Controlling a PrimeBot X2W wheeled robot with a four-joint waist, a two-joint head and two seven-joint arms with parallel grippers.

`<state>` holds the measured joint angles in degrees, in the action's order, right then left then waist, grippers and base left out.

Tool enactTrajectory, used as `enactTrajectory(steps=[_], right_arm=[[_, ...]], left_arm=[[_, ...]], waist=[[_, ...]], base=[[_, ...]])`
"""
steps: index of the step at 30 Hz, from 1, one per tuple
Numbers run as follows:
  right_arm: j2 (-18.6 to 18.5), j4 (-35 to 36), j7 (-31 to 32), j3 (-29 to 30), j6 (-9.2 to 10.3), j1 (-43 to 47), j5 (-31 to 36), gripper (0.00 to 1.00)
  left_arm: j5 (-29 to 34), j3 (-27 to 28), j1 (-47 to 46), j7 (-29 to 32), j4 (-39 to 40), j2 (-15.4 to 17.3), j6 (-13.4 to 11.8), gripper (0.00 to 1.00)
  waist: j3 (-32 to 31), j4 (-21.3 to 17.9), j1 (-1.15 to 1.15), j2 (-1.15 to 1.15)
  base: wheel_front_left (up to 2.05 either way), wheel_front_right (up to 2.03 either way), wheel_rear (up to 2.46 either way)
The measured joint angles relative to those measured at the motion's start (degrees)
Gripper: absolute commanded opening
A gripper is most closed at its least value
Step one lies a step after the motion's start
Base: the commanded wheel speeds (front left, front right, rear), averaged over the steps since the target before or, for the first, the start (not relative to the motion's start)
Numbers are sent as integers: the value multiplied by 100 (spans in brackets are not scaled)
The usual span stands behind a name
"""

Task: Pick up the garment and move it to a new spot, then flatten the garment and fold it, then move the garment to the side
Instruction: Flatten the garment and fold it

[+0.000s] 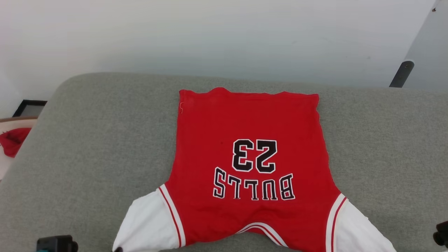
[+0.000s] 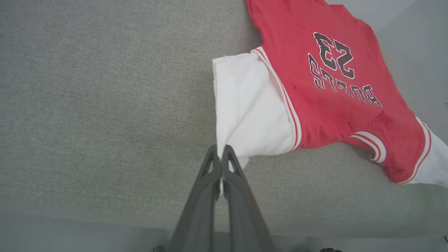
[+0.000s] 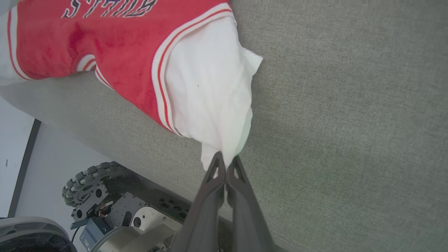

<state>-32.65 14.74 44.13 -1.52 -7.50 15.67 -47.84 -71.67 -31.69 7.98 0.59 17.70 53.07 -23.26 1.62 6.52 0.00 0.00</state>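
Garment [image 1: 224, 126] spread flat on grey cushion [image 1: 87, 147]: red jersey w/ white sleeves, black "BULLS 23" print up, hem far side, collar nearest, sleeves angled out twd near edge.

Tabletop [image 1: 87, 140] padded, grey-green woven fabric, rounded corner upper left of frame; stitched seam [image 2: 87, 196] low in left wrist view. Pale white floor [image 1: 224, 38] beyond, soft even light. Dark post [image 1: 401, 74] upper right. Black frame [image 1: 29, 107], beige basket rim [image 1: 17, 120], small red cloth [image 1: 14, 141] at left edge.
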Motion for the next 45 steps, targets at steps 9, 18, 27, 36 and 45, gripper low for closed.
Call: enactTrajectory(steps=[9, 18, 27, 36, 45], right_arm=[[216, 46, 148, 37, 0, -202, 538, 100], [256, 705, 383, 320, 0, -691, 893, 100], [350, -14, 146, 49, 0, -2877, 1517, 100], [387, -2197, -290, -265, 0, -5016, 1976, 100], [285, -4332, -227, -398, 0, -6550, 2324, 100]], left_arm=[[113, -131, -144, -46, -166, -240, 82, 0], [226, -190, -304, -121, -254, -398, 115, 0], [432, -399, -783, 1, -365, -643, 303, 0], [738, -700, -1568, 250, -587, -1004, 597, 0], [980, -1023, -2270, 401, -950, -1510, 992, 0]], waist=[[121, 36, 0, 0], [330, 61, 0, 0], [674, 177, 0, 0], [1059, 608, 0, 0], [1594, 1146, 0, 0]], base=[[0, 0, 0], [0, 0, 0], [0, 0, 0], [0, 0, 0], [0, 0, 0]])
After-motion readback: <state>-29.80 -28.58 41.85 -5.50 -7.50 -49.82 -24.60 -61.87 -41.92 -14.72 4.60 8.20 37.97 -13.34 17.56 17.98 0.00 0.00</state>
